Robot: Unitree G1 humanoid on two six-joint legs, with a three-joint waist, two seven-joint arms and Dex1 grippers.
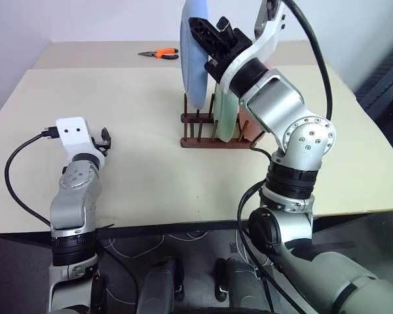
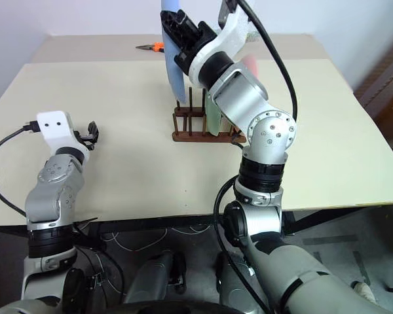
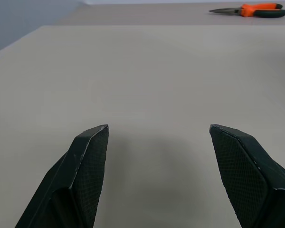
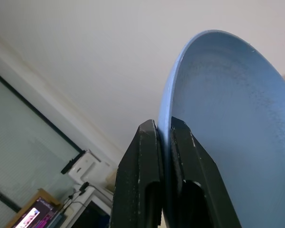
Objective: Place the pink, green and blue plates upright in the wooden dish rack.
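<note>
The green plate (image 1: 226, 111) and the pink plate (image 1: 252, 127) already stand upright in the wooden dish rack (image 1: 206, 131). The right gripper (image 4: 164, 128) pinches the blue plate (image 1: 195, 52) by its rim, on edge just above the rack's free pegs, so only lowering it in remains. The left gripper (image 3: 159, 137) hangs wide open and empty, well away from the rack.
</note>
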